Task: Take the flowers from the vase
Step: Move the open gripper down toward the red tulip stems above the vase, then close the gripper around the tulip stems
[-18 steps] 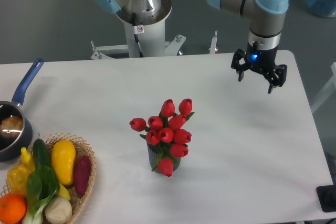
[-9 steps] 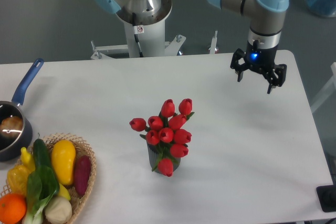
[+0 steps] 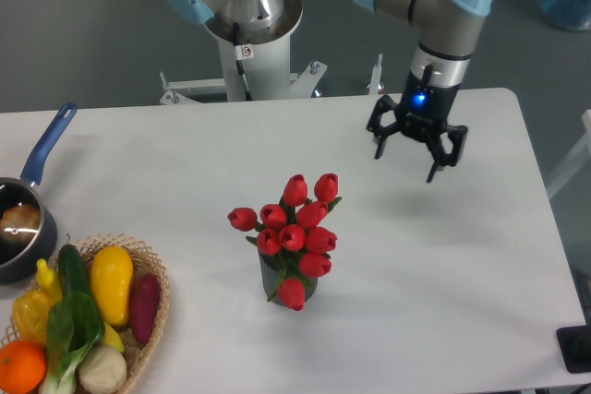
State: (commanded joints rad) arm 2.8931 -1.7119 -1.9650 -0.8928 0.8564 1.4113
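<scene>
Since the earlier frames the pincer (image 3: pixel 416 143) has shifted left and slightly forward across the desk (image 3: pixel 480 265), away from the far right corner and toward the middle; the flowers, vase, pan and basket have not moved. The pincer hangs above the desk surface with its fingers spread apart and nothing between them, so it is released. The flowers (image 3: pixel 294 228), a bunch of red tulips with green leaves, stand in the vase (image 3: pixel 280 282) near the centre of the desk; the blooms spread wider than the vase and hide most of it, so only a dark part of its wall shows below them. The pincer is well apart from the bunch, behind it and to its right as the camera sees it. The step in hand is judged to be the approach; no contact is made yet. The next move calls for carrying the pincer on until it is over the bunch, lowering it with the fingers open, and closing on the gathered stems or the tight cluster of heads, not on the vase rim. A blue-handled pan (image 3: pixel 26 219) and a wicker basket (image 3: pixel 152 294) of vegetables and fruit sit at the left edge, clear of this path.
</scene>
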